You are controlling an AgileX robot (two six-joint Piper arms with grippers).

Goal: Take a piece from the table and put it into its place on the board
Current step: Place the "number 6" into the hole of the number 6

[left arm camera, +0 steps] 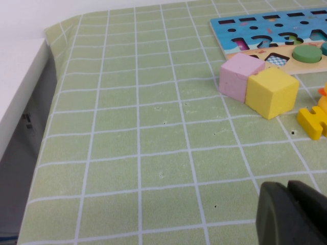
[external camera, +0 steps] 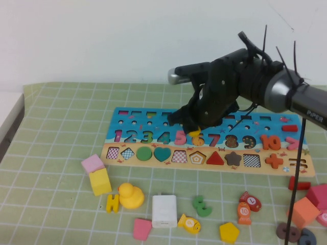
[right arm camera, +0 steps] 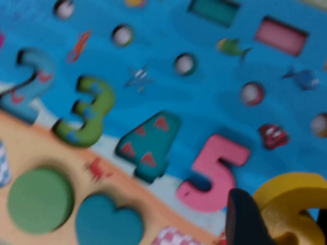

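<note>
My right gripper (external camera: pixel 194 130) reaches in from the right over the board (external camera: pixel 153 120) and is shut on the yellow numeral 6 piece (external camera: pixel 196 137). It holds the piece tilted just above the blue part, between the pink 5 (external camera: pixel 180 137) and the red 7 (external camera: pixel 214 140). In the right wrist view the piece (right arm camera: pixel 286 201) sits between the gripper's (right arm camera: pixel 285 224) dark fingers (right arm camera: pixel 245 219), beside the pink 5 (right arm camera: pixel 214 173) on the board (right arm camera: pixel 204 102). My left gripper (left arm camera: pixel 288 204) is shut and empty, low over the green grid table (left arm camera: pixel 153 132) left of the board (left arm camera: pixel 265 25); it is not in the high view.
In front of the board on the table (external camera: pixel 56 204) lie a pink cube (external camera: pixel 92 164), yellow cube (external camera: pixel 100 182), yellow duck (external camera: pixel 131 196), white block (external camera: pixel 164 210), green curly numeral (external camera: pixel 203 206), yellow pentagon (external camera: pixel 229 232) and red and orange blocks (external camera: pixel 305 211). The table's edge is at the left (external camera: pixel 10 117).
</note>
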